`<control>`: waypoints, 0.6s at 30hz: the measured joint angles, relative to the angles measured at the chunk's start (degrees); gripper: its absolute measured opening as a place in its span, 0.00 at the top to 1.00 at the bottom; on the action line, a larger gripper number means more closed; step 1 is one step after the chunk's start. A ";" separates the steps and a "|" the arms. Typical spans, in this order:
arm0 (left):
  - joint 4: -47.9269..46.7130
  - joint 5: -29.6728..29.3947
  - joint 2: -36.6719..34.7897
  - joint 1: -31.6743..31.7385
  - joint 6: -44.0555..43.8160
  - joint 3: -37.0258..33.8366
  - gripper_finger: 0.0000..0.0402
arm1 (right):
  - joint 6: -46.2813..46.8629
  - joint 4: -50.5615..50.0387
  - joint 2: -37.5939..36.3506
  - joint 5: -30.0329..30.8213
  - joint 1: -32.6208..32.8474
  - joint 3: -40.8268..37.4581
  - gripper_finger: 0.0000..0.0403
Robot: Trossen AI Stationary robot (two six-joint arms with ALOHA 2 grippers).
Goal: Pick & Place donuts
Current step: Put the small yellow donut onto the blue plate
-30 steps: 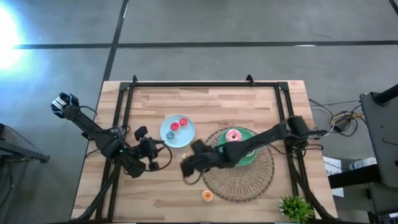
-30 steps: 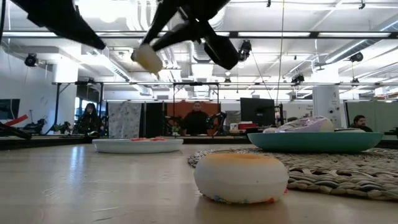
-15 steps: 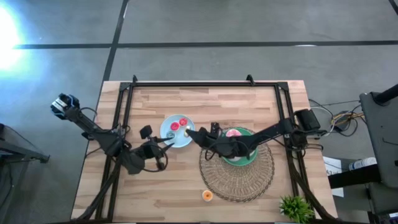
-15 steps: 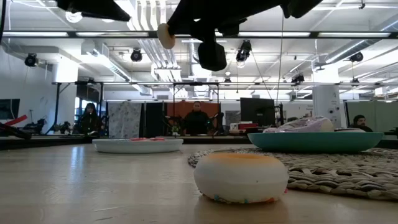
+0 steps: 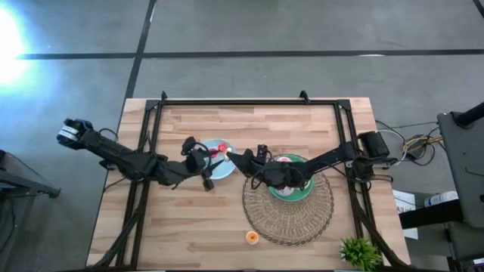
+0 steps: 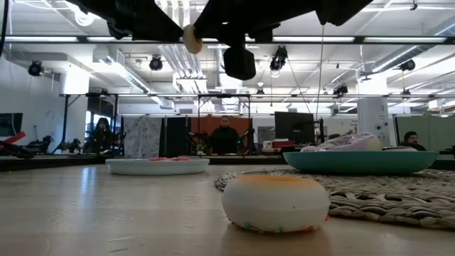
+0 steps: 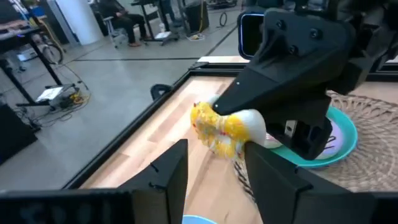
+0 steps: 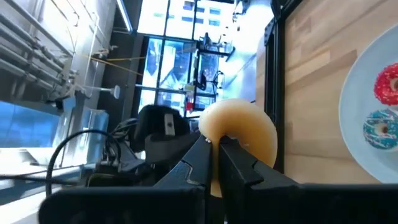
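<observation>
The left gripper (image 5: 206,168) is hanging over the wooden counter (image 5: 189,227), just at the near-left edge of the round light-blue plate (image 5: 224,170). Its two dark fingers (image 7: 168,180) are standing apart with nothing between them, and they are pointing at the other arm.

On the smooth blue plate, a small red-pink donut (image 8: 388,85) and a small teal donut (image 8: 379,129) with sprinkles are lying side by side.

Just to the right of this plate, the right gripper (image 5: 233,158) is holding a small pale donut (image 7: 227,127) up in the air, above the plate's right edge. Its fingers (image 8: 205,163) are closed narrow on the ring: the plain cream underside is showing on one face, and yellow icing with coloured sprinkles on the other.

Farther right, a round green plate (image 5: 295,193) is sitting on a round woven wicker mat (image 5: 291,219) with a coarse braided texture. A larger pink-iced donut (image 5: 284,161) is lying in this plate, partly hidden under the right arm.

Near the front edge of the counter, just beside the mat, a small orange donut (image 6: 276,203) is lying flat, rounded and matte, with a cream-coloured side.
</observation>
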 joint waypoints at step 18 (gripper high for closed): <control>4.07 -0.77 6.49 1.85 -2.84 1.11 0.67 | 0.53 -0.09 -0.04 -0.47 -1.27 0.78 0.97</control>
